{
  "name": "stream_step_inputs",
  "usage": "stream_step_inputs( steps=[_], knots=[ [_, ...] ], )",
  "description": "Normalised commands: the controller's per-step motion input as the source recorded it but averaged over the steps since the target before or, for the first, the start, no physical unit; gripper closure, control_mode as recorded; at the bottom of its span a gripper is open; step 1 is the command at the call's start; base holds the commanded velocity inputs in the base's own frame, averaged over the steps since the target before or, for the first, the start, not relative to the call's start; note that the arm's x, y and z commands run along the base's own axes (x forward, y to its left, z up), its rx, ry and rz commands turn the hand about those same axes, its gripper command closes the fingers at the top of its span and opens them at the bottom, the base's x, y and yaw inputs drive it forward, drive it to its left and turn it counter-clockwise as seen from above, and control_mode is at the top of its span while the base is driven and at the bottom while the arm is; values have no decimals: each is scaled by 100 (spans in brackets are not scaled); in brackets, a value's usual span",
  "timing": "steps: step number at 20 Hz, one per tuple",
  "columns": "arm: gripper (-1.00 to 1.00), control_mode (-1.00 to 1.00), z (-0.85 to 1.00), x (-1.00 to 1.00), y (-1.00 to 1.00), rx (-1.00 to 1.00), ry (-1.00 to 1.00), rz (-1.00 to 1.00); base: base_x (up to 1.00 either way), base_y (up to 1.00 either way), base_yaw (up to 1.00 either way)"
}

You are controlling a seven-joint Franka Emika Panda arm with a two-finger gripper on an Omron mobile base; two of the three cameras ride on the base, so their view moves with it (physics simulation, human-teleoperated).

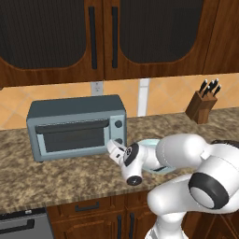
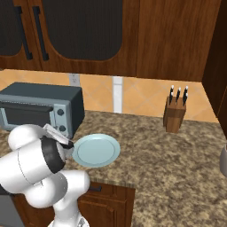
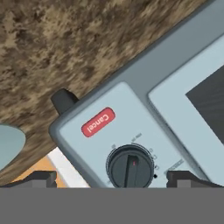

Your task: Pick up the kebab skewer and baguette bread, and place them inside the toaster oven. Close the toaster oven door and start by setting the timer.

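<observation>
The blue-grey toaster oven [image 1: 74, 112] stands on the counter against the back wall. Its door [image 1: 72, 136] is shut, with the bar handle along the top edge. My gripper [image 1: 113, 148] is at the oven's right panel, low down by the lower of the two knobs [image 1: 118, 140]. In the hand view the round dark knob [image 3: 130, 166] sits between my two finger tips, and the gripper [image 3: 116, 177] is open around it without clearly touching. A red Cancel label [image 3: 98, 122] lies beside it. The kebab skewer and the baguette bread are hidden.
A bare light-blue plate [image 2: 96, 150] lies on the counter just right of the oven, close under my forearm. A wooden knife block [image 2: 175, 113] stands at the back right. Dark wood cabinets hang above. The counter's front edge [image 1: 70, 198] runs near the base.
</observation>
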Motion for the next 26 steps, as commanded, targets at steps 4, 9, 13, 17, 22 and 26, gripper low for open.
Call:
stream_step_inputs(
  steps=[4, 9, 13, 17, 22, 26],
  knots=[
    [-100, -100, 6, 0, 0, 0, 0, -6, 0, 0, 0],
    [-100, -100, 13, 0, 0, 0, 0, -1, 0, 0, 0],
    [-100, -100, 4, 1, 0, 0, 0, 0, 0, 0, 0],
    [-100, -100, 0, 17, 0, 0, 0, 0, 0, 0, 0],
    [-100, -100, -2, 16, 0, 0, 0, 0, 0, 0, 0],
    [100, -100, -30, 8, 0, -1, 0, 0, 0, 0, 0]
  ],
)
